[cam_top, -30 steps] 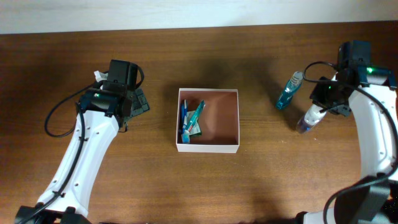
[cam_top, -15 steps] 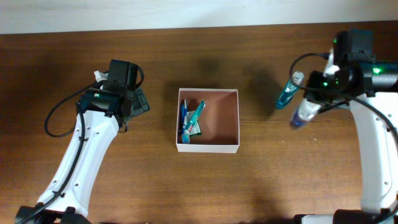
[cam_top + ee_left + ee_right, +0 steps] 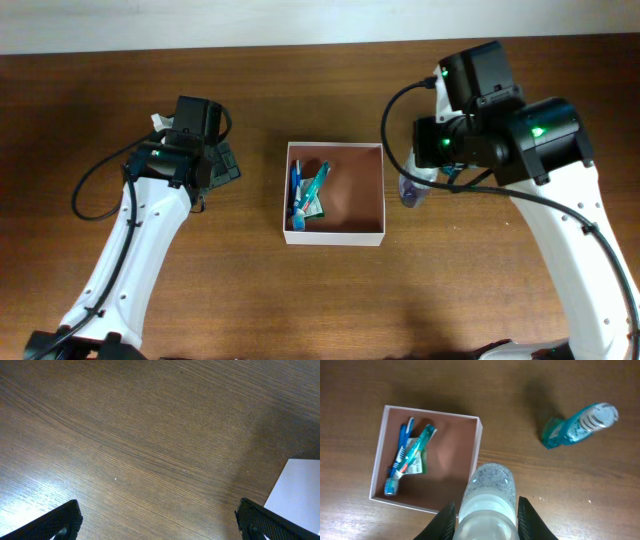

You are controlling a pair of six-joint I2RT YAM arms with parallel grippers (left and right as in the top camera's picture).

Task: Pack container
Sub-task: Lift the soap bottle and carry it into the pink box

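The container [image 3: 372, 192] is a shallow square box with white walls and a reddish-brown inside, at the table's middle; it also shows in the right wrist view [image 3: 454, 462]. A blue toothbrush [image 3: 296, 186] and a teal tube [image 3: 316, 188] lie in its left half. My right gripper [image 3: 486, 506] is shut on a clear bottle [image 3: 489, 491] with a purple lower part, held just right of the box's right wall [image 3: 411, 189]. A teal bottle [image 3: 577, 424] stands further right, hidden under my arm in the overhead view. My left gripper [image 3: 224, 163] is open and empty, left of the box [image 3: 160, 525].
The table is dark brown wood [image 3: 250, 290]. A corner of the white box wall [image 3: 296, 491] shows at the right of the left wrist view. A pale wall strip [image 3: 300, 20] runs along the far edge.
My right arm has carried the clear bottle leftward, from beside the teal bottle to the box's right wall. The left arm has not moved.
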